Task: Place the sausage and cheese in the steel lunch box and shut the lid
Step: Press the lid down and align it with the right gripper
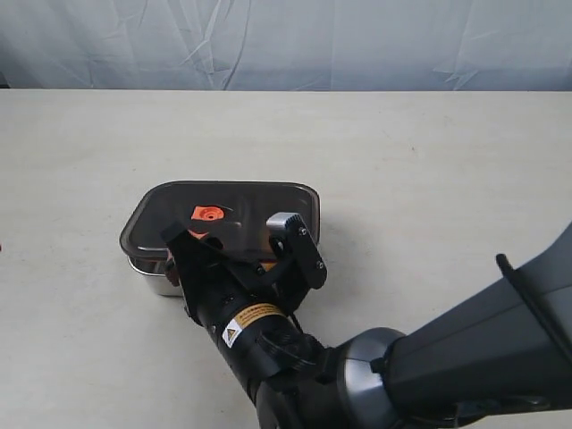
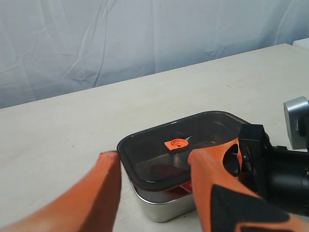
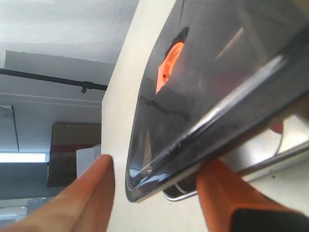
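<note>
In the exterior view the dark smoky translucent rectangular lid (image 1: 241, 207) lies on top of the shiny stainless-steel lunch box (image 1: 147, 275) on the pale table (image 1: 429, 161). Its long axis runs across the view, and its small orange round valve (image 1: 207, 213) faces up. The right arm reaches in from the near right corner, its wrist angled down. The right gripper (image 1: 237, 250) sits at the lid's near long edge, its jaws spread. The arm covers that edge and the near right part of the box. The left gripper cannot be made out here.

In the left wrist view the left gripper (image 2: 152, 155) is held apart from the box, its orange fingers (image 2: 106, 193) wide apart and holding nothing. The lid sits unevenly, with its near corner raised off the steel rim. A dim reddish shape shows through the plastic, but neither sausage nor cheese can be told apart.

In the right wrist view the lid's edge passes between the spread orange fingers (image 3: 91, 193). There is a clear gap beside one finger and the other is partly under the lid. The box rim shows below.
</note>
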Motion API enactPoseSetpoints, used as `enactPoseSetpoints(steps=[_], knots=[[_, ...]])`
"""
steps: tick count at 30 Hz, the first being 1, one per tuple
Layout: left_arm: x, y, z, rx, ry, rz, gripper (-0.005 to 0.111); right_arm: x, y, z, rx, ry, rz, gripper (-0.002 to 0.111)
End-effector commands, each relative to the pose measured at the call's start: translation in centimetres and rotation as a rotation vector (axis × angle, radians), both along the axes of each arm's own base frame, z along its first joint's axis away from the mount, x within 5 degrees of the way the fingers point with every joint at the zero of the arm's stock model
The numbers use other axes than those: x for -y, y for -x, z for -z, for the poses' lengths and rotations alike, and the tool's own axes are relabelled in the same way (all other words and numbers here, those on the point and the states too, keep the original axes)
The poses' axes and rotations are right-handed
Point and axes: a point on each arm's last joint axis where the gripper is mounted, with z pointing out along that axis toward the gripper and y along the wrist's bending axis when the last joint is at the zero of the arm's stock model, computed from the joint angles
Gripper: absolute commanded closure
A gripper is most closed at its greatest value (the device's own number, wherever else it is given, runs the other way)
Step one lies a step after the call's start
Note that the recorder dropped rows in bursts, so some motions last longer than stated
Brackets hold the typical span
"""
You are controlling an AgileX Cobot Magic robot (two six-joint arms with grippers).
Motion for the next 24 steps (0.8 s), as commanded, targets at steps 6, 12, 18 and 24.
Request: enactPoseSetpoints(steps=[6, 12, 18, 24], knots=[[0.0, 0.0, 0.0, 0.009, 0.009, -0.003, 0.062, -0.3, 0.8, -0.9, 0.028, 0.017, -0.133, 0.058], [0.0, 0.0, 0.0, 0.009, 0.009, -0.003, 0.062, -0.4, 1.2, -0.5, -0.017, 0.053, -0.170, 0.058], [0.0, 0.0, 0.0, 0.009, 0.009, -0.003, 0.062, -0.6, 1.7, -0.2, -0.046, 0.078, -0.234, 0.058], [0.0, 0.1, 0.0, 0.006, 0.008, -0.001, 0.062, -1.4, 2.8, -0.8, -0.036, 0.030, -0.387, 0.058]])
